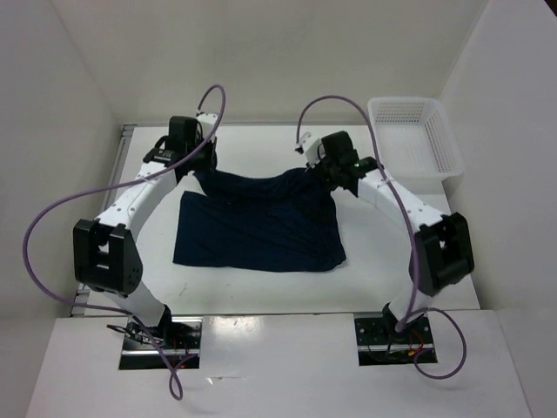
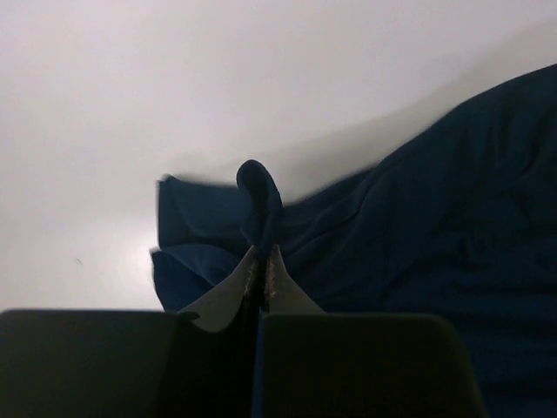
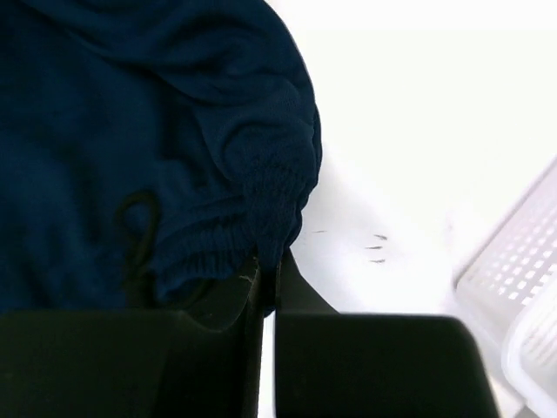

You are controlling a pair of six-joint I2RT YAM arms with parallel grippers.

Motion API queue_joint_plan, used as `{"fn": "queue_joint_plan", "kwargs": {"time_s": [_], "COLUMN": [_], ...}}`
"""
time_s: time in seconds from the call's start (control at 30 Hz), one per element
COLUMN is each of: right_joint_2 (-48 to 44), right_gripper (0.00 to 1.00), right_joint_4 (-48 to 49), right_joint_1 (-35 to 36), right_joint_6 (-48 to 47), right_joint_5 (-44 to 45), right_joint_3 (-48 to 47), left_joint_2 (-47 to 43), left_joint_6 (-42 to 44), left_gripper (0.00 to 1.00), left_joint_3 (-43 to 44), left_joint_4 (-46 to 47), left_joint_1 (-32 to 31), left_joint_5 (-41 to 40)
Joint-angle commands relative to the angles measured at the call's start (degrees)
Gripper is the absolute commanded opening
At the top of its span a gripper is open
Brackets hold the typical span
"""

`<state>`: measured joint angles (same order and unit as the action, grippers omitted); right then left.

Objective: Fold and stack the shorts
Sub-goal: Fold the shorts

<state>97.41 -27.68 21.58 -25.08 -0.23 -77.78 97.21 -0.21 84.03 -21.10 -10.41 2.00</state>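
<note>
The dark navy shorts [image 1: 257, 225] lie spread on the white table, their far edge lifted at both corners. My left gripper [image 1: 198, 171] is shut on the far left corner; in the left wrist view [image 2: 261, 258] a fold of fabric [image 2: 259, 202] sticks up between the closed fingertips. My right gripper [image 1: 335, 178] is shut on the far right corner, the gathered elastic waistband [image 3: 261, 205], pinched between its jaws [image 3: 268, 266]. A dark drawstring loop [image 3: 139, 228] lies on the fabric. The near edge of the shorts rests flat on the table.
A white plastic mesh basket [image 1: 416, 139] stands at the far right of the table and shows in the right wrist view [image 3: 522, 287]. White walls enclose the table on three sides. Small dark marks [image 3: 376, 248] dot the tabletop.
</note>
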Motion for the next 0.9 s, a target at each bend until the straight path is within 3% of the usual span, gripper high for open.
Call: {"fn": "queue_joint_plan", "kwargs": {"time_s": [0.0,0.07,0.17,0.33,0.5,0.67,0.87], "right_joint_2": [-6.9,-9.0,-10.7,-13.1,-13.1,-12.6,-12.1], "right_gripper": [0.00,0.00,0.00,0.00,0.00,0.00,0.00], "right_joint_4": [-3.2,-3.7,-4.9,-3.9,-3.9,-3.9,-3.9], "right_joint_1": [6.4,10.2,15.2,16.6,16.6,16.6,16.6], "right_joint_6": [-7.3,-10.7,-14.2,-14.8,-15.3,-15.9,-15.9], "right_joint_5": [-0.3,-0.3,2.1,3.1,4.3,4.3,4.3], "right_joint_3": [7.0,12.8,18.4,21.5,22.1,22.1,21.5], "left_joint_2": [-2.4,-4.6,-6.3,-9.9,-15.2,-12.3,-6.2], "left_joint_6": [0.2,0.2,0.2,0.2,0.2,0.2,0.2], "left_gripper": [0.00,0.01,0.11,0.35,0.55,0.58,0.57], "left_joint_3": [-9.2,-16.5,-22.5,-25.2,-22.7,-19.7,-23.7], "left_joint_4": [-3.5,-3.5,-7.7,-17.5,-15.4,-11.2,-8.8], "left_joint_1": [-1.3,-1.8,-3.5,-4.0,-1.2,-1.2,-0.7], "left_joint_5": [-1.3,-1.3,0.1,3.4,5.5,6.1,1.2]}}
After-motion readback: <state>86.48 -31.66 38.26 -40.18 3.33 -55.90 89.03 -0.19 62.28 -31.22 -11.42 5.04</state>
